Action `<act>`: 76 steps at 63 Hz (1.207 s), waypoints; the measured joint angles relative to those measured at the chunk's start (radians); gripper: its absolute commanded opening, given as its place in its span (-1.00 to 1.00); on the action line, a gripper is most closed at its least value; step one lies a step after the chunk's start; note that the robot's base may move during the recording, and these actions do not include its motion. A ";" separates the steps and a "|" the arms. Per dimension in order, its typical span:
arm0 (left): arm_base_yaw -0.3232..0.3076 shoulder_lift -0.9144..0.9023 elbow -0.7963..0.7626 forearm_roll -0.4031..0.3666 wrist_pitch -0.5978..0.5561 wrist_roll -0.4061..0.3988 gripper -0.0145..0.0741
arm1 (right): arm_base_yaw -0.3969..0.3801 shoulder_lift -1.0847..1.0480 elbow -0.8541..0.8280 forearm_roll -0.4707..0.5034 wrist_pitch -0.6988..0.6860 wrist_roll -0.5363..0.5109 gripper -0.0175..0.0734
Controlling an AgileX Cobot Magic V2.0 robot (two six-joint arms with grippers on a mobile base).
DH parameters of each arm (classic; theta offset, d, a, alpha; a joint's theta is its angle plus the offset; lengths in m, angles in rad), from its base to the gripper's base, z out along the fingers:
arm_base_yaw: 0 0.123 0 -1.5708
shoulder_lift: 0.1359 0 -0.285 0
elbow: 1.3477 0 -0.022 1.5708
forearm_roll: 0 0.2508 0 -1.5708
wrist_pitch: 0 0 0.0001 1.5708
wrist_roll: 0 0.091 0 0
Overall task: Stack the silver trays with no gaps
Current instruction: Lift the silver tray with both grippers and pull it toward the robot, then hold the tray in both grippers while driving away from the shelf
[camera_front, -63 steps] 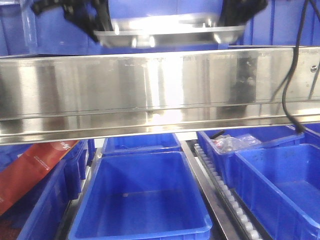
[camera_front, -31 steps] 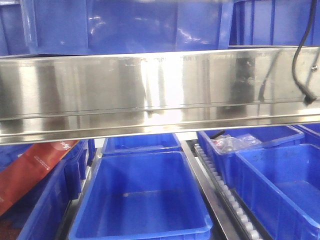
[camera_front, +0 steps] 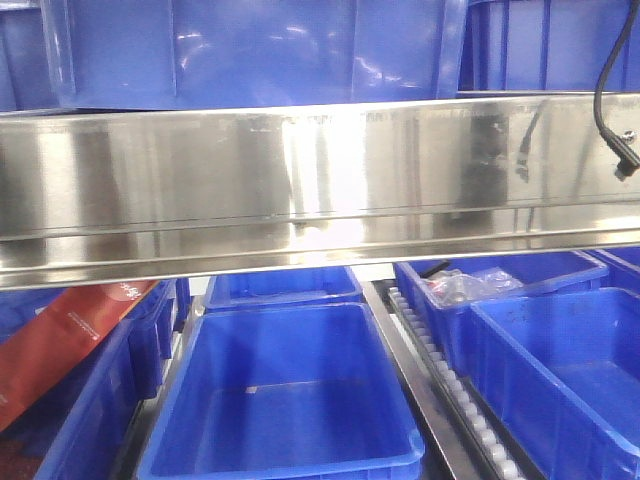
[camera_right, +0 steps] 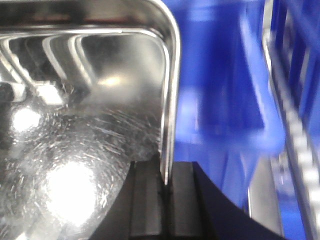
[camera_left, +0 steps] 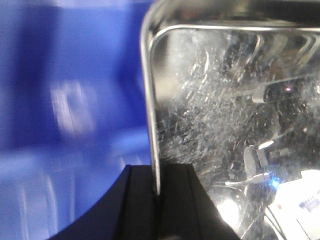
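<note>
1. While nothing dominates the front view like the shelf rail [camera_front: 320,180], it's worth using as the reference: a long shiny steel strip running straight across the frame.
2. Above the rail sits an upper blue bin [camera_front: 250,50], its base right at the rail's top edge.
3. Below the rail, dead centre, is a lower blue bin [camera_front: 290,400], and just to the right of it, past a roller track [camera_front: 450,380], is a right-hand blue bin [camera_front: 560,370].
4. Now the silver tray [camera_left: 225,125]: it only shows in the wrist views, scratched and mirror-bright, with blurry blue plastic behind it. Can't tell from those where it sits relative to the rail.
5. The left tool [camera_left: 159,200] is pinching the tray's left rim, one dark finger on each side of the edge.
6. Same deal for the right tool [camera_right: 166,200], clamped on the right rim of the silver tray [camera_right: 85,140], rim sandwiched between its fingers.
7. Under the rail's left end, a red carton [camera_front: 70,340] leans at a tilt in a bin.
8. A clear plastic bag [camera_front: 460,287] lies just below the rail's right half.
9. A black cable [camera_front: 603,100] hangs across the rail's right end.
</note>
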 measured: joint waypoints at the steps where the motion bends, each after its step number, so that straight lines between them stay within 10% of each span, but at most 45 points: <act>1: 0.000 0.000 0.000 0.003 -0.008 0.000 -0.71 | 0.000 0.000 0.000 0.003 -0.005 0.000 -0.77; 76: 0.000 0.000 0.000 0.022 -0.061 0.002 -0.71 | 0.000 0.000 0.000 0.006 -0.037 -0.002 -0.77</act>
